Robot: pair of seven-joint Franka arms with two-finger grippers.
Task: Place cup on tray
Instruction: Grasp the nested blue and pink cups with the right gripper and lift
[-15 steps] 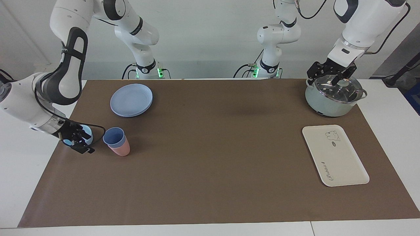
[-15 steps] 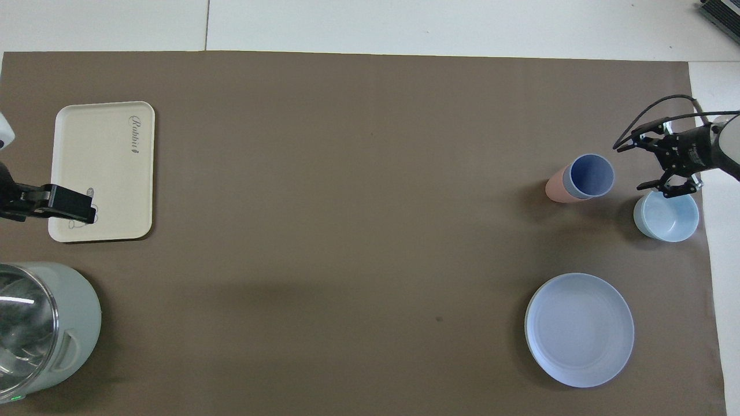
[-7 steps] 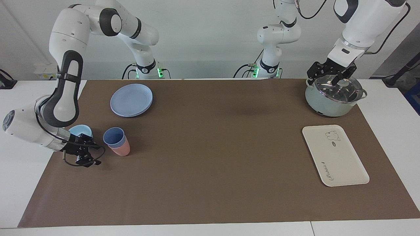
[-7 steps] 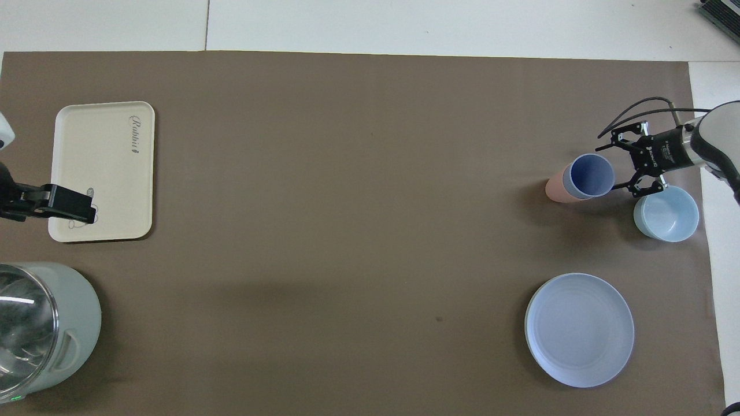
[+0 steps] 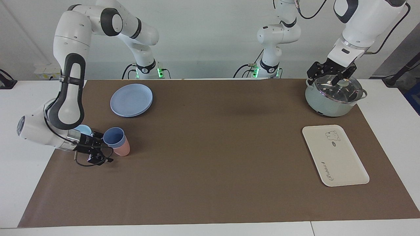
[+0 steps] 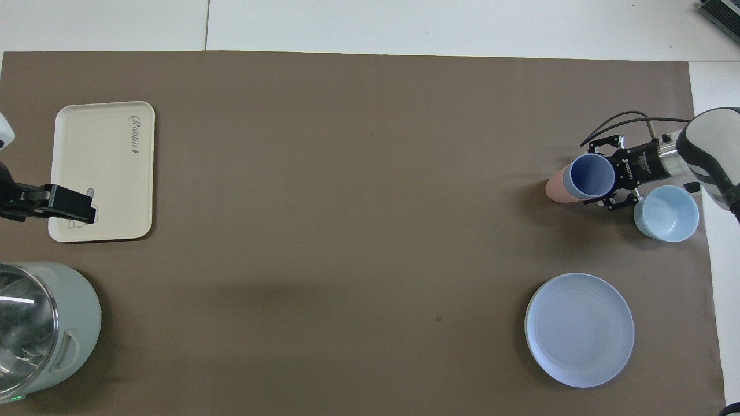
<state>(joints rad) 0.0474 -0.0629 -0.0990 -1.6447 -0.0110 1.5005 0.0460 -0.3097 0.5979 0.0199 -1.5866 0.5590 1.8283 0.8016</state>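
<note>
The right gripper [image 5: 102,148] sits low over the mat, arm bent steeply, fingers apparently spread. The left gripper [image 5: 331,72] hangs raised, open, waiting.

Pot [image 6: 40,329] beside the tray [image 6: 104,170] cut off by the overhead picture's edge, bowl [image 5: 84,129] mostly hidden by the right arm, pink cup [image 5: 122,150] half covered by the blue cup [image 5: 114,136]

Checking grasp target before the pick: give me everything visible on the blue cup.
The blue cup is a small periwinkle, handleless tumbler, plastic-looking and tapered, mouth open and empty. It sits nested in a pink cup of the same shape, upright on the brown mat at the right arm's end of the table, beside the light-blue bowl. The right gripper is level with it, open, a finger on either side of its rim; contact cannot be told.
</note>
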